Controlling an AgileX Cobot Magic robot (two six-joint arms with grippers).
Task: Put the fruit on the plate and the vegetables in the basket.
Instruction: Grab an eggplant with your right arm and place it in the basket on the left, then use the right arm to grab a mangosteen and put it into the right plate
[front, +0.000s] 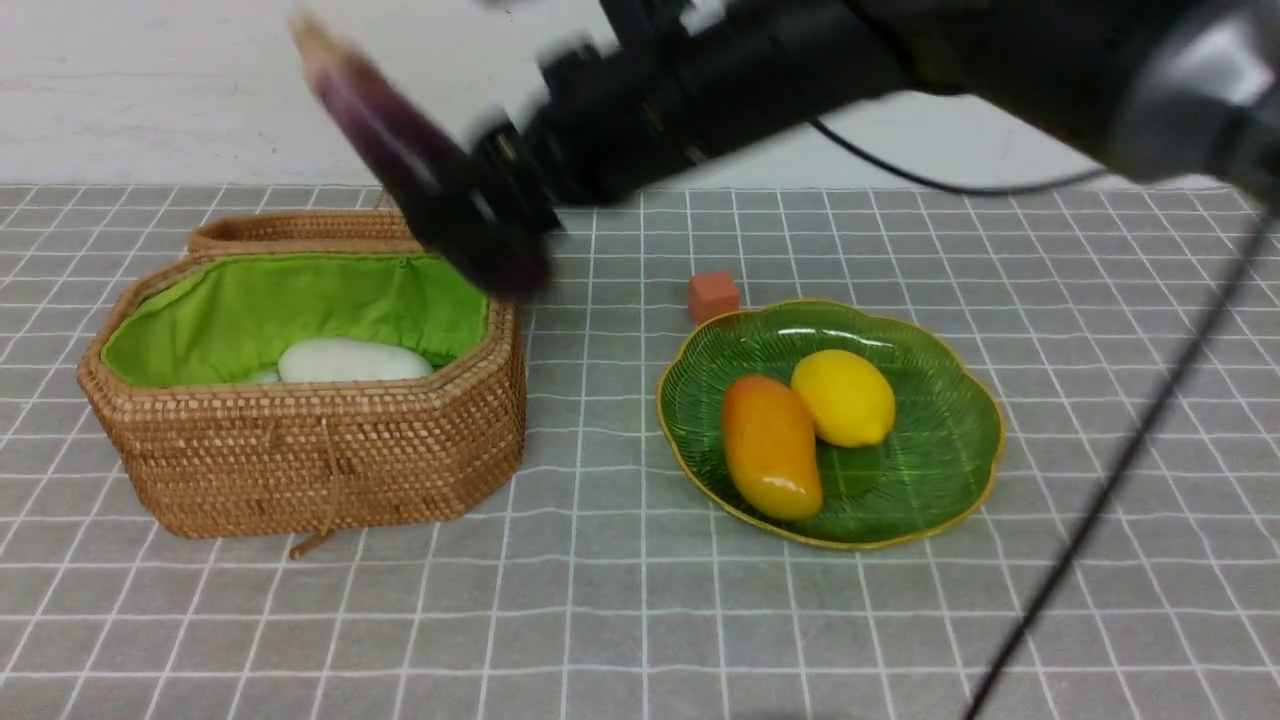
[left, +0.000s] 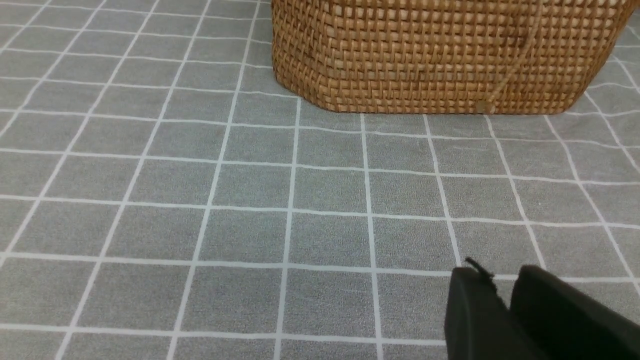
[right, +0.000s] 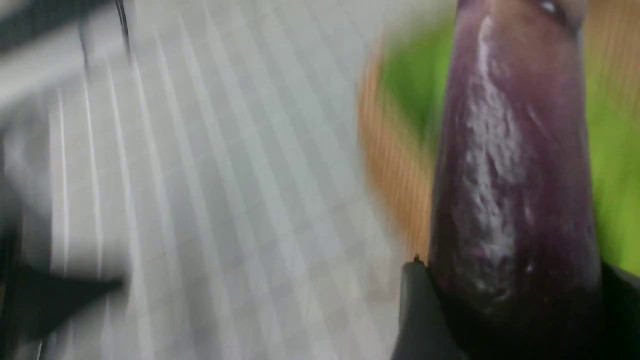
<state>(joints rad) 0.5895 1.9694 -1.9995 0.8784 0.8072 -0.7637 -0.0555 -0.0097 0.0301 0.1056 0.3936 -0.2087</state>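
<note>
Radish (front: 350, 361) in basket (front: 300, 470), front view only

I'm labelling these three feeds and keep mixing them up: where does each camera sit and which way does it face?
Front: between the arms, facing forward over basket and plate; the right arm crosses above.
Left wrist: on the left arm, low, facing the basket's side; the shut left hand shows.
Right wrist: on the right arm, looking along the right hand gripping the eggplant.
Shared: front and right wrist both show the eggplant and the basket's green lining.
</note>
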